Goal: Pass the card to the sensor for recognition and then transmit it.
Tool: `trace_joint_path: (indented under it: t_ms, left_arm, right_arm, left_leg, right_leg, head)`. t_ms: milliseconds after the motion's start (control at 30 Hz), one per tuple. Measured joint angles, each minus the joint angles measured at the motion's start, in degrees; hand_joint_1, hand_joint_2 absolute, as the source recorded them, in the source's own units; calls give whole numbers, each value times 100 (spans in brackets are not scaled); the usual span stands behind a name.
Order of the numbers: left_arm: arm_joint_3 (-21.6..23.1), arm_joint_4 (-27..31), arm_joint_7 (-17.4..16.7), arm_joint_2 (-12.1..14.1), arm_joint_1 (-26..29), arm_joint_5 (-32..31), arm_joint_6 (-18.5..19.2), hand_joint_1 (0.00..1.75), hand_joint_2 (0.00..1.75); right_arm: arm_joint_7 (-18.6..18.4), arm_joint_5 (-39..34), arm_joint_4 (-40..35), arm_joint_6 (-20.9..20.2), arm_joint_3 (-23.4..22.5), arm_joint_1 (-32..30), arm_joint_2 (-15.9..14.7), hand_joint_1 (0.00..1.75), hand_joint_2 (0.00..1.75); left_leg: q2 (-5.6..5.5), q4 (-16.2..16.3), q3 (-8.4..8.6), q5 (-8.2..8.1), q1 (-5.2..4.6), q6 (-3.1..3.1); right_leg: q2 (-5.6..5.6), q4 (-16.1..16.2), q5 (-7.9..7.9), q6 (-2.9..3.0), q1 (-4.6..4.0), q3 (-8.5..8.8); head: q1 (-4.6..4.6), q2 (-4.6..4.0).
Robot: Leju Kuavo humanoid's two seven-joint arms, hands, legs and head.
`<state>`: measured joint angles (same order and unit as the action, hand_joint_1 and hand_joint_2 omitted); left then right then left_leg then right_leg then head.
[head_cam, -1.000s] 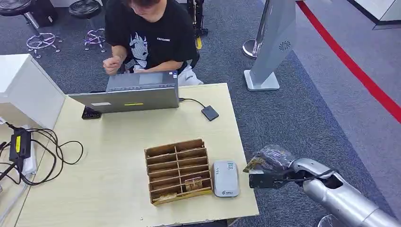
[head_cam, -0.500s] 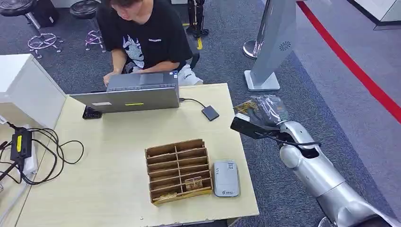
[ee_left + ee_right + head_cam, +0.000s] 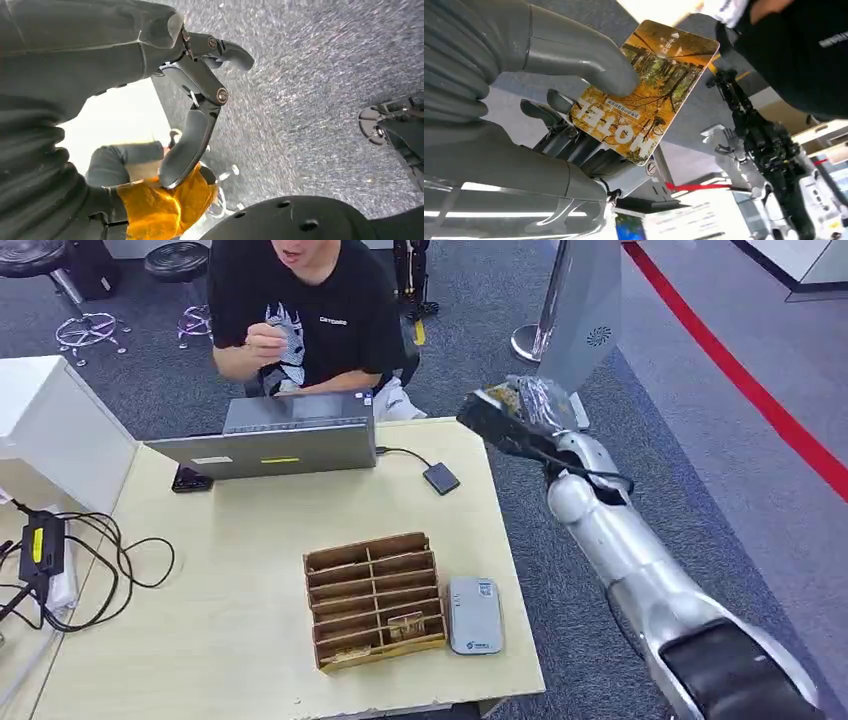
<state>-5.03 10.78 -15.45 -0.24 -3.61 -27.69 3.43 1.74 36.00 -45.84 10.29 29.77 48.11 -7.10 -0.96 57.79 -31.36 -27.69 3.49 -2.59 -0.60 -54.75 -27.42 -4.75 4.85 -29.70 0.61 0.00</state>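
My right hand (image 3: 522, 412) is raised above the table's far right corner and holds the card (image 3: 497, 397). In the right wrist view the thumb (image 3: 589, 62) presses the orange forest-print card (image 3: 649, 95) against the dark fingers (image 3: 574, 142) beneath it. The grey-white sensor (image 3: 475, 616) lies flat near the table's front right edge, well below and nearer to me than that hand. My left hand (image 3: 197, 100) hangs over the carpet, its fingers apart and nothing in them.
A wooden divider box (image 3: 373, 598) beside the sensor holds another card (image 3: 405, 625). A person (image 3: 300, 310) sits behind a laptop (image 3: 275, 440) at the table's (image 3: 230, 570) far side. A small black box (image 3: 442, 478) on a cable, loose cables (image 3: 90, 560), a white stand (image 3: 580, 310).
My right arm has swung up and away from beside the sensor to above the table's far right corner, carrying the card. The person has lifted a hand from the laptop.
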Motion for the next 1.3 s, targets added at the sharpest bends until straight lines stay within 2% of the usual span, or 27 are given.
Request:
trace_joint_path:
  t_ms: [167, 300, 500, 733, 767, 800, 867, 933, 1100, 1200, 1300]
  left_arm:
    - [146, 0, -133, -13, -166, -267, 146, 0, 175]
    - [277, 0, -223, -41, -288, -408, 208, 0, 175]
    - [387, 0, -262, -57, -380, -474, 258, 0, 175]
    - [413, 0, -262, -74, -385, -516, 258, 0, 175]
    - [413, 0, -262, -81, -388, -518, 258, 0, 175]
    - [413, 0, -262, -85, -390, -522, 258, 0, 175]
    - [413, 0, -262, -90, -389, -522, 256, 0, 175]
    - [413, 0, -256, -90, -388, -503, 249, 0, 175]
    - [406, 0, -85, -90, -308, -321, 129, 0, 175]
    - [345, 0, 20, -90, -178, -209, 22, 0, 175]
    - [265, 0, 90, -90, -68, -120, -39, 0, 175]
  right_arm:
    - [-522, 149, 1213, -44, -9, 1014, 682, 175, 175]
    - [-869, 319, 1841, -37, -9, 1428, 1026, 175, 175]
    - [-1075, 481, 2318, -52, -7, 1709, 1319, 175, 175]
    - [-986, 737, 2523, 15, 46, 1707, 1466, 175, 175]
    - [-955, 748, 2541, 37, 55, 1686, 1486, 155, 175]
    - [-935, 769, 2554, 46, 59, 1672, 1510, 2, 175]
    - [-833, 785, 2591, 44, 70, 1650, 1547, 0, 175]
    - [-576, 930, 2602, 105, 98, 1611, 1586, 0, 175]
    - [568, 1418, 2249, 671, 476, 1155, 1767, 0, 175]
    - [785, 1469, 1578, 776, 781, 702, 1765, 0, 175]
    - [846, 1256, 782, 770, 977, 300, 1574, 0, 175]
  left_leg:
    - [-10, 1, -3, 5, 1, -5]
    - [-13, 2, -7, 5, 1, -5]
    - [-12, 2, -7, 4, 1, -5]
    - [-11, 2, -10, 4, 1, -5]
    - [-11, 2, -10, 4, 1, -5]
    - [-13, 2, -10, 4, 1, -5]
    - [-13, 2, -12, 4, 1, -5]
    - [-10, 1, -13, 4, 1, -5]
    - [-6, 0, -12, 4, 2, -5]
    - [-7, 0, -14, 3, 2, -4]
    - [-7, 1, -22, 3, 2, -4]
  right_leg:
    - [6, -6, 1, 1, 0, -1]
    - [6, -5, 1, 1, 0, -1]
    - [6, -4, 1, 1, 0, -4]
    - [6, -4, 1, 1, 0, -7]
    - [6, -4, 1, 1, 0, -8]
    - [6, -4, 0, 1, 0, -8]
    - [7, -4, 0, 1, 0, -9]
    - [6, -5, 0, 1, 0, -9]
    - [2, -5, -1, 1, -1, -14]
    - [5, -4, -2, 0, -1, -21]
    - [6, 2, -2, 0, 0, -26]
  head:
    - [-4, 0]
    - [-2, 0]
    - [0, 0]
    - [0, 0]
    - [-2, 0]
    - [-2, 0]
    - [-4, 0]
    - [-2, 0]
    - [0, 0]
    - [-4, 0]
    - [-2, 0]
